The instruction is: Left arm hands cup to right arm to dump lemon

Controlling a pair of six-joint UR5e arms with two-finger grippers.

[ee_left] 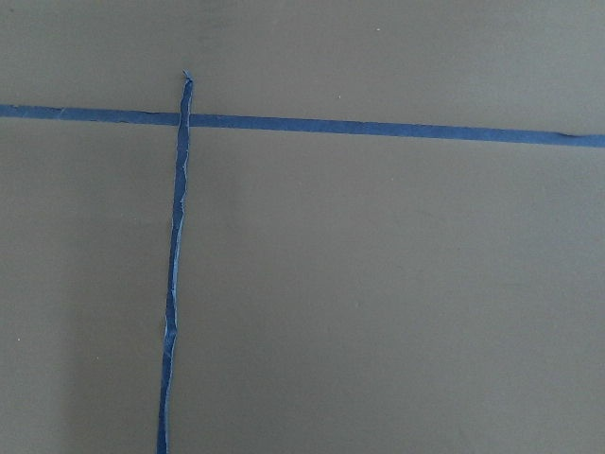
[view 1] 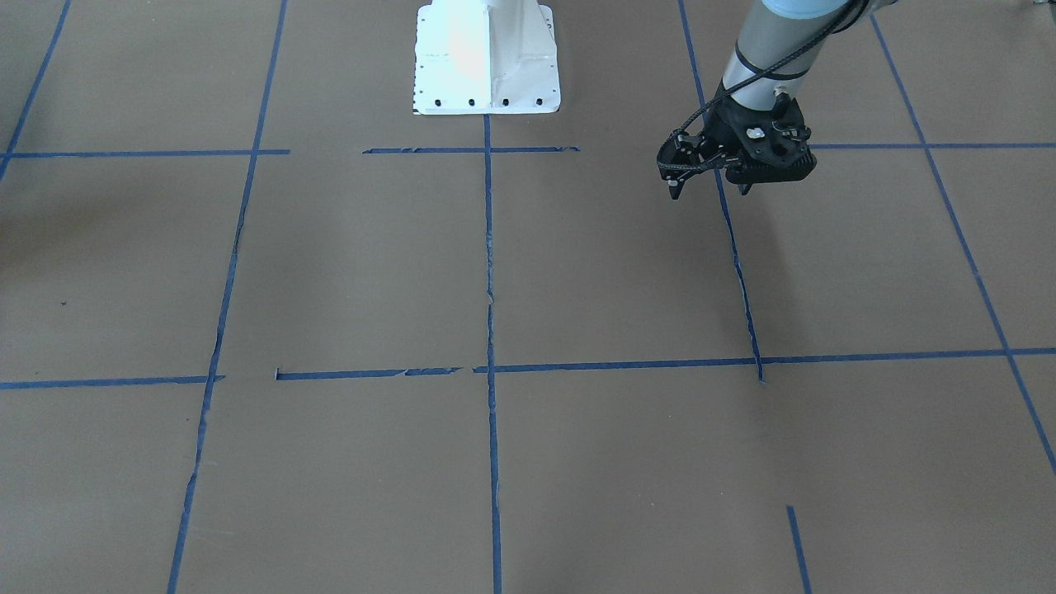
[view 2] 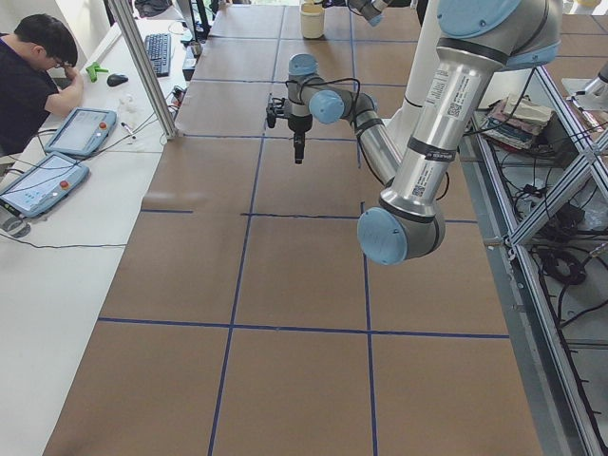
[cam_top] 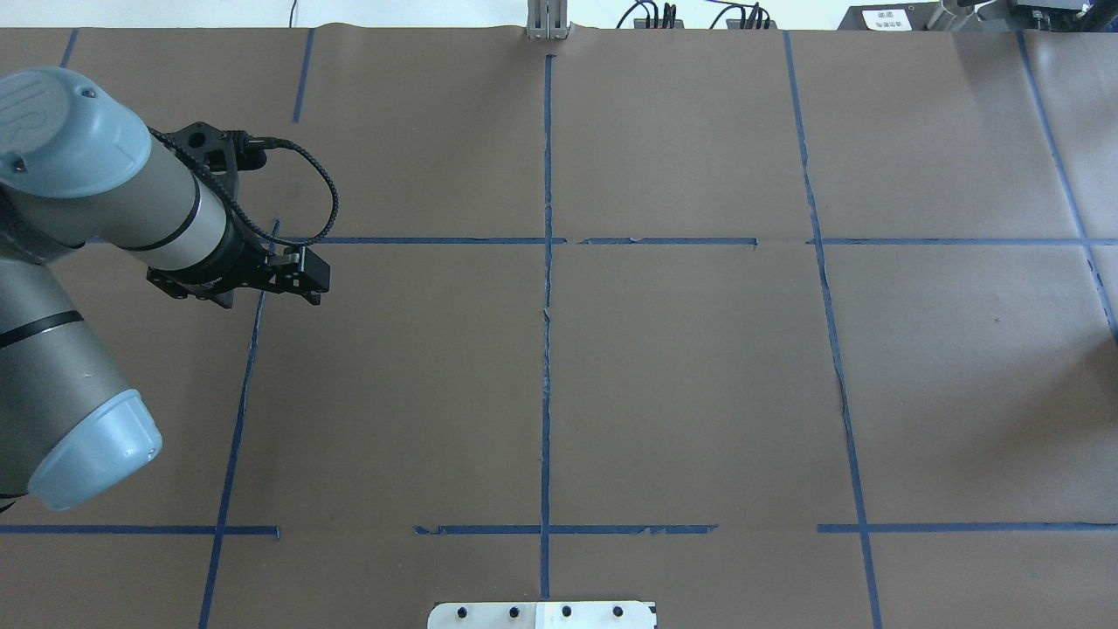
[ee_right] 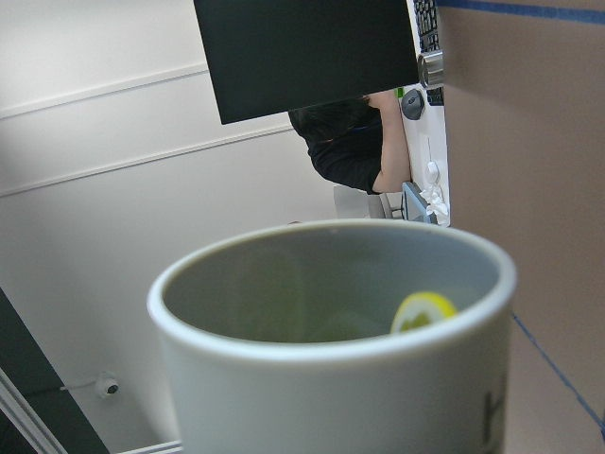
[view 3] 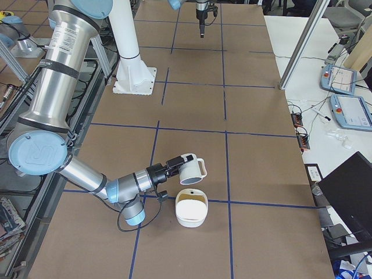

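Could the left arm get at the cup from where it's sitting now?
Probably not from there. The left arm is far down the table from the cup, which is tilted at the end of the right arm above a white bowl. Distance, not clutter, is the obstacle.

White cup (view 3: 189,169) tilted in air (grey inside); yellow lemon slice (ee_right: 423,312) rests against inner wall.

Open brown table (cam_top: 681,376) all around the left end effector (view 1: 709,188); white bowl (view 3: 191,214) close by the tilted cup (view 3: 189,169).
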